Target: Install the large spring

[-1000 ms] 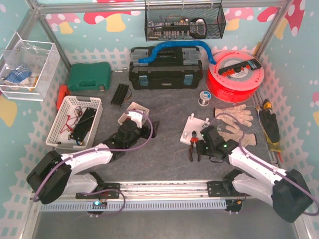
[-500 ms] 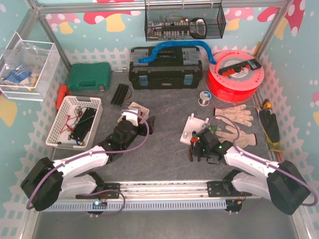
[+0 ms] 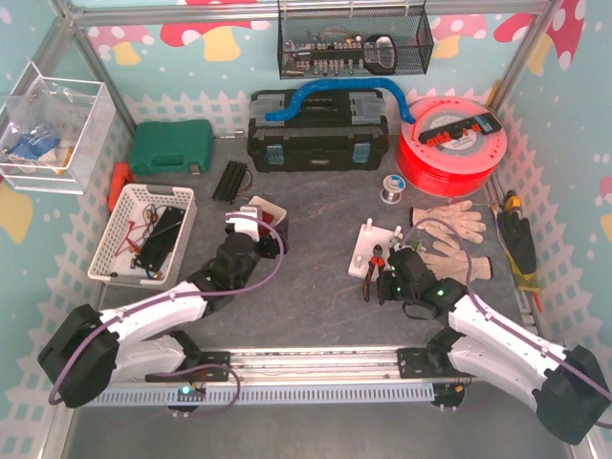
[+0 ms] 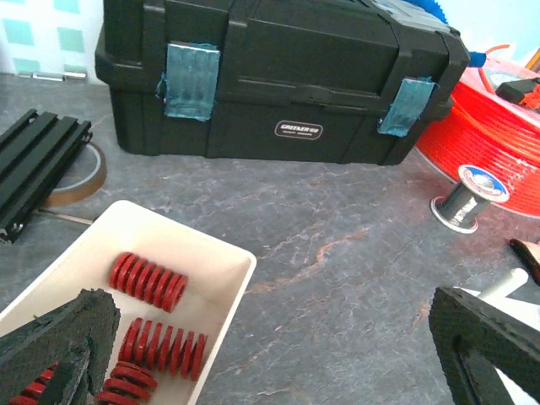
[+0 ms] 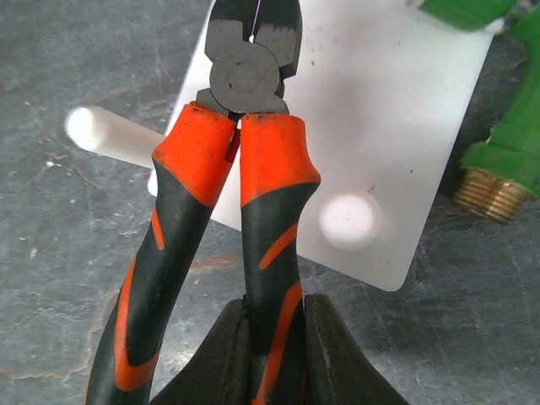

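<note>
The left hand (image 4: 270, 354) hangs released at the white plastic tray (image 4: 190, 229) where the red coil springs (image 4: 148, 281) lie close together, so it may pinch two. The right hand (image 5: 274, 337), clenched on orange-handled pliers (image 5: 253, 160), could knock the white peg plate (image 5: 380, 110).

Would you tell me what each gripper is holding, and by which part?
The right gripper is shut on one handle of the pliers; the left gripper, open, holds nothing.

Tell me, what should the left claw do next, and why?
Probably lower the left claw into the white tray and close on a red spring. It hangs open and empty over the tray, where the springs lie loose, while the right claw is shut on the pliers.
</note>
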`<state>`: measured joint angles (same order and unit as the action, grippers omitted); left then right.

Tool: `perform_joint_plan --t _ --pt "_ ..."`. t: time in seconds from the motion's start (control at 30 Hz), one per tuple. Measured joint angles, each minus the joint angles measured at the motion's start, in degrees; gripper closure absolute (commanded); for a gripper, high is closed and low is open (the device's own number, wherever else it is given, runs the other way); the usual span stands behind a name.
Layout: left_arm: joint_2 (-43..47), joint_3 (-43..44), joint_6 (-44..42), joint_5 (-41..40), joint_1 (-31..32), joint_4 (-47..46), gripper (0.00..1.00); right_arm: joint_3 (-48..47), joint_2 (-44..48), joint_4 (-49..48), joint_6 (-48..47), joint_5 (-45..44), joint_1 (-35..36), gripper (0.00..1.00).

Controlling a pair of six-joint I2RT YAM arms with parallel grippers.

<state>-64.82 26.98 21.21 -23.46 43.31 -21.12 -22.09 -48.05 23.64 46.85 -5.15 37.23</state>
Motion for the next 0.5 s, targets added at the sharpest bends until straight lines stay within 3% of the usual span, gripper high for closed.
perform_joint_plan --t 0.27,0.5 --pt "2.56 -1.62 -0.02 -1.09 0.02 -0.55 0.01 -7.80 2.40 3.32 -0.33 -0.39 0.00 1.00" --pt "5.14 -4.52 -0.70 -1.46 0.02 -2.75 0.01 -15.41 -4.83 -4.33 -1.62 -4.83 0.00 1.00"
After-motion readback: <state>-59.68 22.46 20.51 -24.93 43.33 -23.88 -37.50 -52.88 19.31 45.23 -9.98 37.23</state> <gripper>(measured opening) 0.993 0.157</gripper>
